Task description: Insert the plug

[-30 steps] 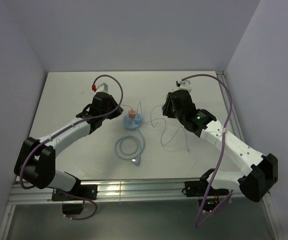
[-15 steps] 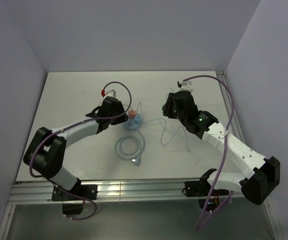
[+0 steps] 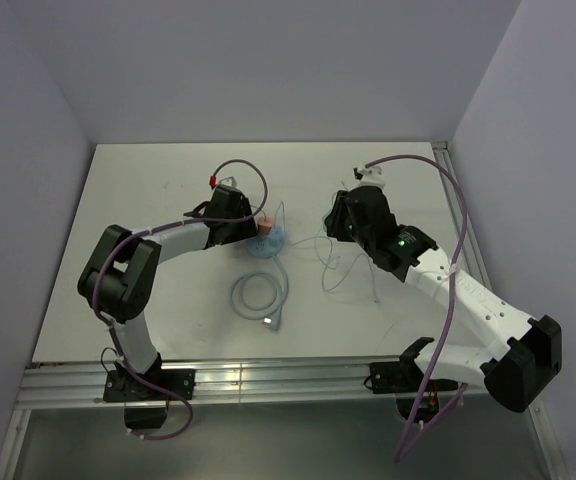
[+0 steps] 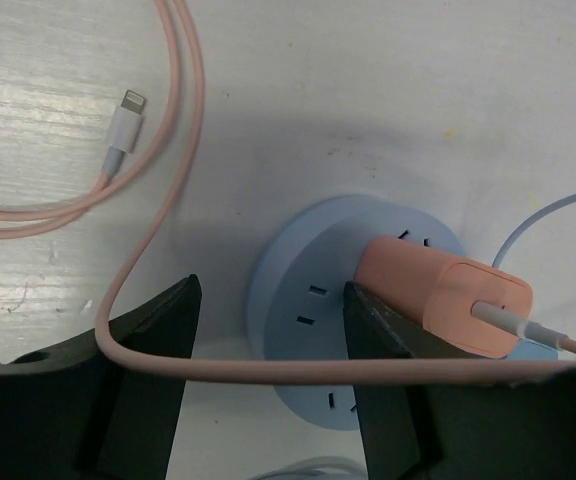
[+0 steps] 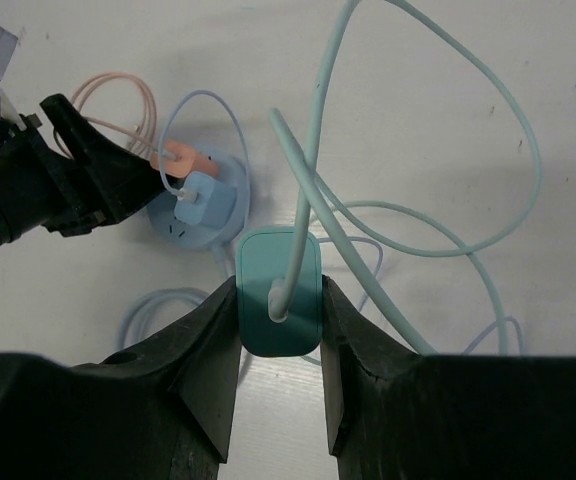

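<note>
left hand (image 4: 268,300) reached the blue socket (image 4: 303,255), jaws apart, empty; right hand (image 5: 278,290) grips teal plug (image 5: 298,268).

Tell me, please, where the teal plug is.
In the right wrist view, the teal plug sits clamped in the right gripper, right of the blue hub.

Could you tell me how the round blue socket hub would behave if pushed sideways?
The socket hub probably slides rather than tips: it sits low and flat on the table. The pink charger on it and its cable would likely drag along.
</note>
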